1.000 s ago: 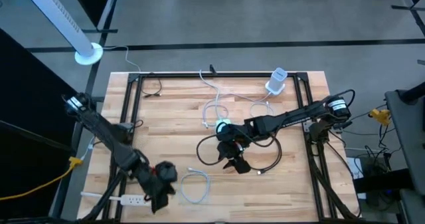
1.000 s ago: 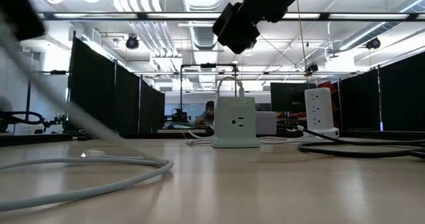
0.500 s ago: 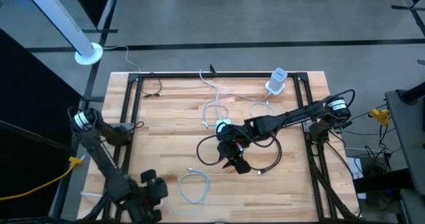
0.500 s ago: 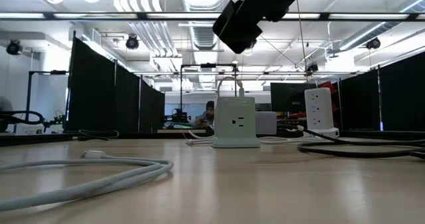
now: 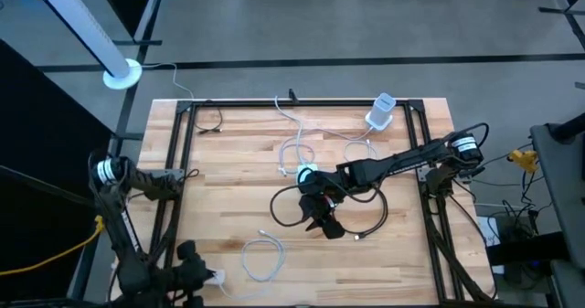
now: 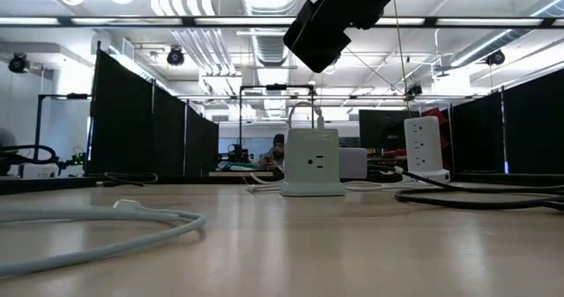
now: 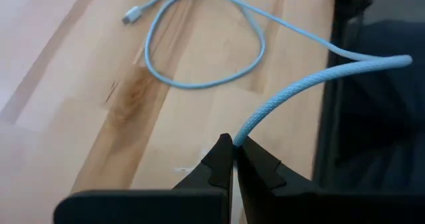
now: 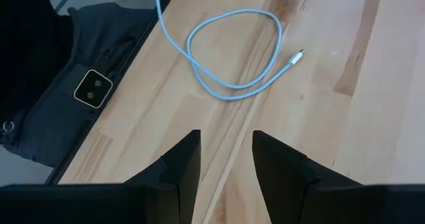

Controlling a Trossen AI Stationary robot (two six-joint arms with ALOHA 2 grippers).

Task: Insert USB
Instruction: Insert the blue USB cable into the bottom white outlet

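While the left gripper [image 7: 232, 159] sits at the lower left of the high view, just inside the front edge of the bench [image 5: 228, 162], I see its jaws closed on the light blue cable [image 7: 199, 78]. From that pinch the cable runs out to a loop lying flat on the wood, its free USB plug [image 7: 131, 15] at the upper left of the left wrist view. In the high view the same loop lies at lower centre. Farther in, my right gripper [image 5: 322, 218] hangs above mid-bench, jaws apart and holding nothing. Just beyond it stands a pale power cube [image 6: 313, 162], with a black cable [image 5: 375, 218] curling beside it. A white power tower [image 5: 381, 111] stands at the bench's far edge.
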